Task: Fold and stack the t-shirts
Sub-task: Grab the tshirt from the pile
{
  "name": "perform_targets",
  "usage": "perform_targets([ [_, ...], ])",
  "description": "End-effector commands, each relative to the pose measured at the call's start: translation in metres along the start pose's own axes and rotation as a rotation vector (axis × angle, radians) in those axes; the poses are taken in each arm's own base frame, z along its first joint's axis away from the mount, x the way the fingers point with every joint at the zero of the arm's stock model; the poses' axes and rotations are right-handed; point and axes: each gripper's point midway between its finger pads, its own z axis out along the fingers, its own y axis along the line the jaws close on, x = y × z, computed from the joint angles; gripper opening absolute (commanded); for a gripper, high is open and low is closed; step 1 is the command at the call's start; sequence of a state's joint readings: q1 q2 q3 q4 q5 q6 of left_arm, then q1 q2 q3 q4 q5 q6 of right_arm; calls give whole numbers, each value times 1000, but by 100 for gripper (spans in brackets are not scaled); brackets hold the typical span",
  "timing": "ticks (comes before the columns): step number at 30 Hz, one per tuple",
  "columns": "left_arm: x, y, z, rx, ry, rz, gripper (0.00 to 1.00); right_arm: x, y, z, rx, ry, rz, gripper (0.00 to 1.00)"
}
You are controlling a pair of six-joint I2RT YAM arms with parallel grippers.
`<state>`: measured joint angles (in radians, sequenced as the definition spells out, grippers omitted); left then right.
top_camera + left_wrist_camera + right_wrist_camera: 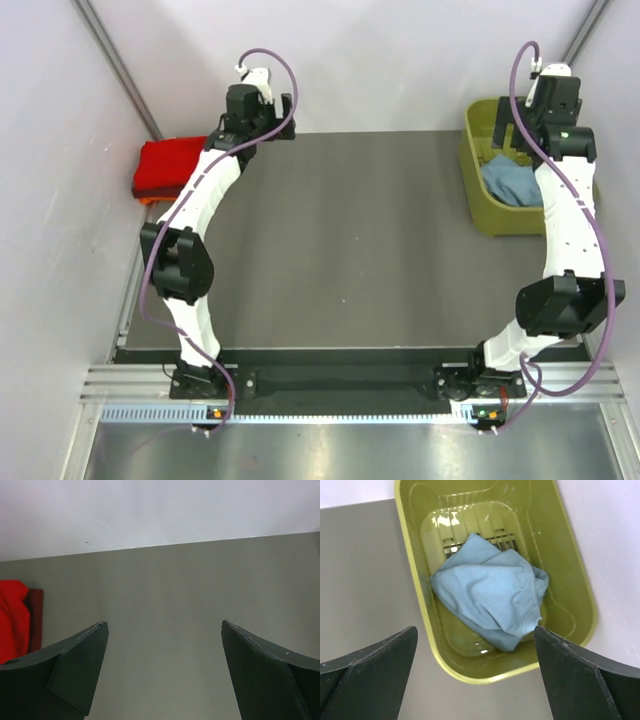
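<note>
My right tool (474, 630), spread wide, hovers over the crumpled grey-blue t-shirt (487, 597) in the olive-green basket (408, 545), far right. I judge the cloth soft, light and floppy, so I'd pinch a raised fold. My left tool (164, 623) is wide and empty. Folded red t-shirts (168, 165) lie at the worktop's (340, 240) far left.

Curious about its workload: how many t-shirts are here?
4: blue t-shirt crumpled in the olive-green basket; bright red t-shirt, dark red t-shirt and orange t-shirt stacked far left. Others may be hidden.
</note>
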<state>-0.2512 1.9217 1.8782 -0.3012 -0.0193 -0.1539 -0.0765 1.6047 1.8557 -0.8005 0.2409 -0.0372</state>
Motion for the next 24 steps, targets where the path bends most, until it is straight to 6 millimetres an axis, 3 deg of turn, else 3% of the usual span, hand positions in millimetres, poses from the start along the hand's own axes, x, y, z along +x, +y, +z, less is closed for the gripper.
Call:
perform_targets([
  [1,-9,-10,-3,-4,-33,-13,99,-15,-11,-15,37,-52,-43,100],
  [2,-4,-12,-2,-13,-25,114,99,-29,-14,-15,46,-111,-69,100],
  [5,6,-1,7,-118,27,245,99,-47,-8,-9,12,-240,-68,100],
  [6,30,6,13,-145,121,247,99,-50,-6,-6,7,-270,-72,100],
  [7,8,5,10,-159,88,228,99,-59,-5,2,15,-316,-61,100],
  [11,-5,-1,6,-142,83,216,99,-58,-23,34,54,-234,69,100],
  [13,-5,-11,4,-82,87,230,99,-44,-33,51,23,-170,149,99],
  [15,6,-10,9,-85,121,222,99,-23,-45,74,-24,-108,216,98],
  [19,18,-12,16,-82,145,206,95,38,-76,116,1,66,270,98],
  [23,16,-16,18,-78,130,215,94,103,-67,158,-91,257,266,96],
  [24,15,-16,19,-83,126,223,94,109,-65,162,-97,273,250,95],
])
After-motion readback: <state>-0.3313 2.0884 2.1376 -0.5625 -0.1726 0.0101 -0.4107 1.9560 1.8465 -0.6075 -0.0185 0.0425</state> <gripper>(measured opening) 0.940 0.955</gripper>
